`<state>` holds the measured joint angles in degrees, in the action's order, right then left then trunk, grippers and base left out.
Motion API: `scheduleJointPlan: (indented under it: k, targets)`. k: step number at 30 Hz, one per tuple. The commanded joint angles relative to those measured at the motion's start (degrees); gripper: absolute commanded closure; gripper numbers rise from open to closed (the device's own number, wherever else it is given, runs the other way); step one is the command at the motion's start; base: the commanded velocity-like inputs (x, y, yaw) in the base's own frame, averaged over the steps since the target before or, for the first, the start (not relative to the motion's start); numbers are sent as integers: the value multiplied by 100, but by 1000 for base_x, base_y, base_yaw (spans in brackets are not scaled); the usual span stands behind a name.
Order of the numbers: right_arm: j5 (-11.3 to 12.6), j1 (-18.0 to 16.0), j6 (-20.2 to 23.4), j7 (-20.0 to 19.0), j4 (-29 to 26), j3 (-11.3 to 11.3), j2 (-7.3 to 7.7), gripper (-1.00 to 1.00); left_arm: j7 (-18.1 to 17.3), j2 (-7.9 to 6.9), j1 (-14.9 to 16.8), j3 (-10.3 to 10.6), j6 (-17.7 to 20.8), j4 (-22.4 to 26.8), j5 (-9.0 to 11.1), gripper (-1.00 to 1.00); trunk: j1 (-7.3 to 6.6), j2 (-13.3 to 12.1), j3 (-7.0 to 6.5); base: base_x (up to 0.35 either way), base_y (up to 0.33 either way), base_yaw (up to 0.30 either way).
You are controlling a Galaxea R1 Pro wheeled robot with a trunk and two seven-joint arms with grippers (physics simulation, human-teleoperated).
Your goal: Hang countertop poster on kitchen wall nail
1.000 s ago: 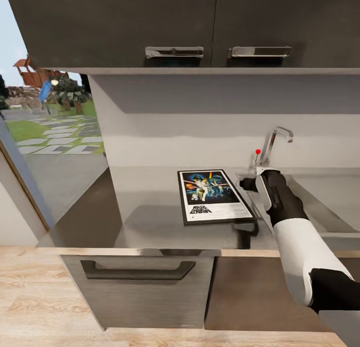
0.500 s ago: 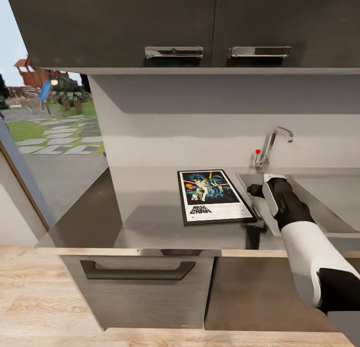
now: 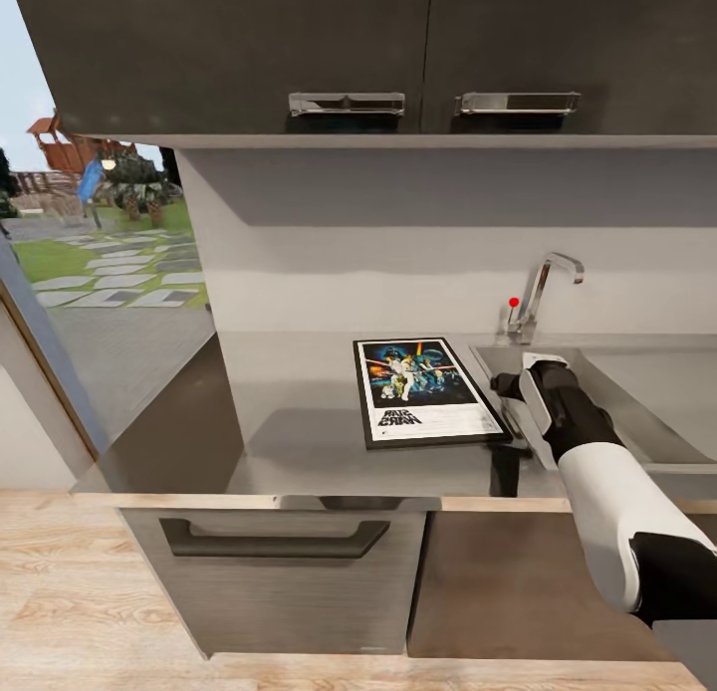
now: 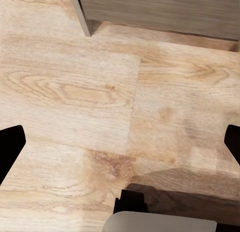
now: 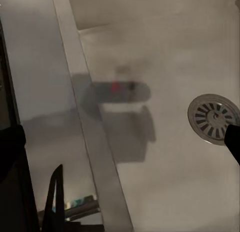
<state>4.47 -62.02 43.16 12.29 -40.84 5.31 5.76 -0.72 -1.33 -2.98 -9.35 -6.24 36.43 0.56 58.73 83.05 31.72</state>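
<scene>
The pale wooden floor (image 3: 80, 591) is lying closest, and the left gripper (image 4: 120, 142) is hanging over it with its black fingers (image 4: 9, 147) spread wide apart and holding nothing. Next is the grey drawer front (image 3: 279, 572) with its dark handle (image 3: 274, 540). Above it the kitchen countertop (image 3: 289, 422) is stretching out, grey and smooth. The poster (image 3: 423, 389) is lying flat on it, just beside the sink (image 3: 637, 412). The right arm (image 3: 597, 472) is reaching over the strip between the poster and the sink, and the right gripper (image 3: 503, 384) is sitting close by the poster's edge with its fingers (image 5: 234, 142) spread and empty. The round drain (image 5: 214, 117) is showing in the sink. Farther back the chrome tap (image 3: 543, 288) is standing by the wall, and the dark cupboards (image 3: 398, 44) are hanging above.
</scene>
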Motion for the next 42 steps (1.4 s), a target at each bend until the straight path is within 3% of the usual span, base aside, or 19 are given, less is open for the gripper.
scheduleJointPlan:
  k: [1,32,42]
  targets:
    - [47,-3,18,37,-4,-5,-4,-100,-8,1,-1,-6,-9,5,6,-100,0,3,5,0,0,0]
    - [50,-2,-3,28,555,-25,-53,-100,-8,1,-1,-6,-9,5,6,-100,0,3,5,0,0,0]
    - [53,-3,-210,30,617,-28,-49,-100,-8,1,-1,-6,-9,9,6,-100,0,3,5,0,0,0]
